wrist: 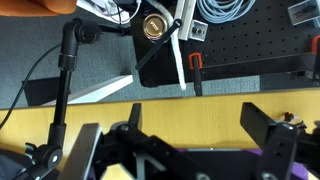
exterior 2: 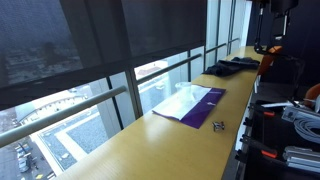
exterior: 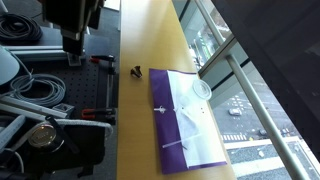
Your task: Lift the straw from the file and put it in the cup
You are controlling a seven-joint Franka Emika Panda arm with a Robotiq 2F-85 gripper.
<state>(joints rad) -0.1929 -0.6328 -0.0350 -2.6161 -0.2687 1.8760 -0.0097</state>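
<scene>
The hand (wrist: pixel 172 128) is seen in the wrist view with its jaws spread wide and nothing between them. It hangs above the near edge of the yellow table (exterior: pixel 150 40), beside a bench strewn with cables (wrist: pixel 225 12).

The file (exterior: pixel 185 122) lies flat on the table, well apart from the hand. A thin white line across it, apparently the straw (exterior: pixel 178 145), cannot be confirmed at this size.

The cup (exterior: pixel 203 90) stands at the file's window-side corner. A small black object (exterior: pixel 135 70) lies near the file.
</scene>
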